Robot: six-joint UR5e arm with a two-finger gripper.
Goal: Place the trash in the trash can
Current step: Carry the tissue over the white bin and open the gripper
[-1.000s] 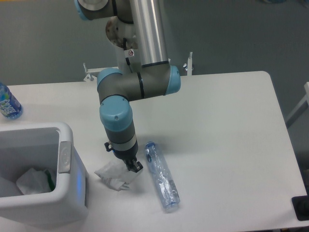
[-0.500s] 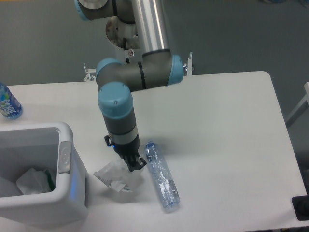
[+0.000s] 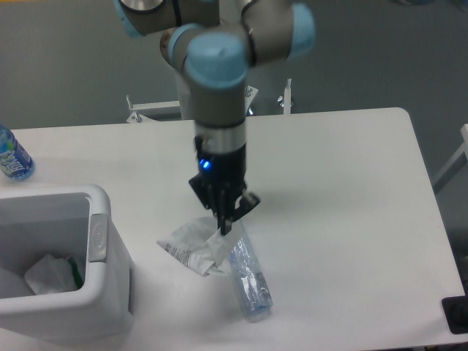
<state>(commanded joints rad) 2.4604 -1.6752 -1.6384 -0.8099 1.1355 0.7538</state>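
The black two-finger gripper (image 3: 225, 225) pinches the crumpled white paper wad (image 3: 191, 244), hanging above the white desk (image 3: 344, 197) near its front edge. The clear bluish plastic bottle (image 3: 248, 278) lies just beside; the white rectangular plastic bin (image 3: 99, 292) sits front-left.

Wad (image 3: 191, 245) between bin (image 3: 102, 252) and bottle (image 3: 250, 281)

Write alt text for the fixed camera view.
A robot arm's gripper pinches a crumpled white paper wad lifted above a white table. A clear plastic bottle lies beside it, and a white trash can stands at left.
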